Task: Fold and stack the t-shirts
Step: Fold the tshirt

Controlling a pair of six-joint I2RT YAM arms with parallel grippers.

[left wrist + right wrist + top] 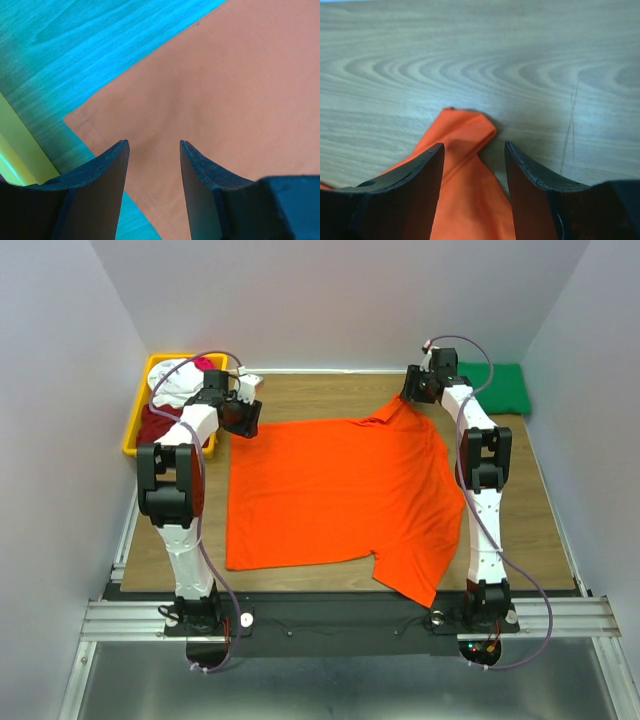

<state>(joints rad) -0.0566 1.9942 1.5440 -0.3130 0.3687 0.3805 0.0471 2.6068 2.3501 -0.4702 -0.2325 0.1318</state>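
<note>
The bright orange t-shirt (335, 490) lies spread flat on the wooden table, its near right part hanging over the front edge. My left gripper (243, 418) is open just above the shirt's far left corner; in the left wrist view the hemmed corner (165, 130) lies beyond the left finger, up and to the left of its tip. My right gripper (412, 392) is open over the shirt's bunched far right tip (465, 132), which lies between the fingers (530, 175). A dark green shirt (500, 388) lies folded at the far right. White (175, 385), magenta (204, 363) and dark red (160, 425) shirts sit in the bin.
A yellow plastic bin (135, 430) stands at the far left, close to my left gripper; its wall shows in the left wrist view (20, 150). Grey walls enclose the table on three sides. Bare wood (540, 520) shows to the right of the orange shirt.
</note>
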